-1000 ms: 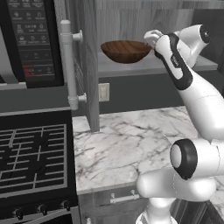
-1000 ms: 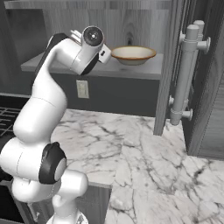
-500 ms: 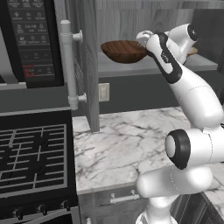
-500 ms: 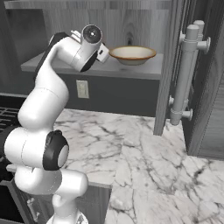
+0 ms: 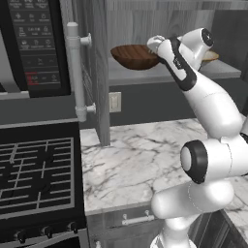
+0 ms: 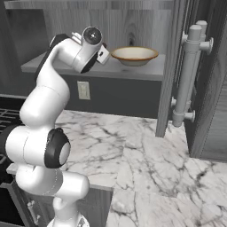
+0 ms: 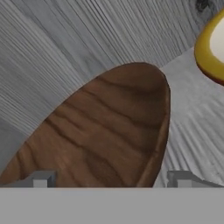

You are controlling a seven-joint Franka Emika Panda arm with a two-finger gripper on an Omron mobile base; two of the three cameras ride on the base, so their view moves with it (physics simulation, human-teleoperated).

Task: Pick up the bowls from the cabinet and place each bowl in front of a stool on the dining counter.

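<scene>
Reaching up to cabinet (image 5: 101, 72) shelf, arm bent | gripper (image 7: 111, 179) spread wide, straddling wooden bowl (image 5: 136, 56) rim, upper centre | ceramic bowl (image 6: 134, 55) beside | hand nearer bowl than before

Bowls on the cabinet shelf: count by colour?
Brown wood bowl: 1
Cream bowl: 1
Total: 2
</scene>
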